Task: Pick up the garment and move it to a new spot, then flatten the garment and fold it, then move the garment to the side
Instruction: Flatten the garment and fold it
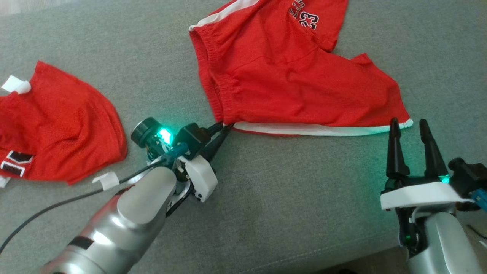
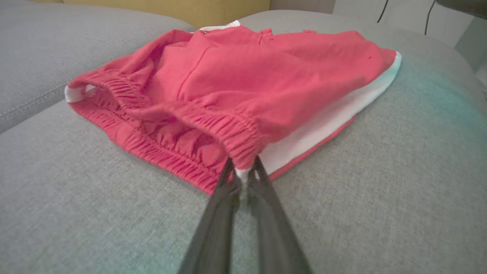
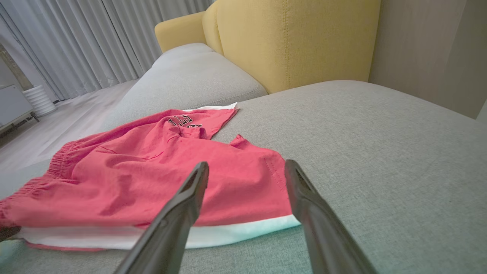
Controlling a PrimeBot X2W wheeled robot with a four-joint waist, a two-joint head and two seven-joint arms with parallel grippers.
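The red mesh shorts with white trim (image 1: 289,80) lie rumpled on the grey fabric sofa cushion (image 1: 289,198). Their gathered elastic waistband faces the robot's left and the white-edged leg hem faces its right. The left pincer (image 1: 224,127) is at the near corner of the shorts' waistband, its two dark fingers pressed together on the fabric there (in the left wrist view a pinch of red elastic and white edge sits between the tips). The right pincer (image 1: 408,123) stands just beside the shorts' near hem corner, fingers upright and spread apart, gripping nothing. In its wrist view the hem's white band shows between the fingers, below the tips. A second red mesh garment with black-and-white lettering (image 1: 64,125) lies well apart from the shorts, on their waistband side. Beyond the shorts rises a mustard-yellow upholstered backrest (image 3: 296,45), with pale grey curtains (image 3: 76,42) farther off toward the waistband side.
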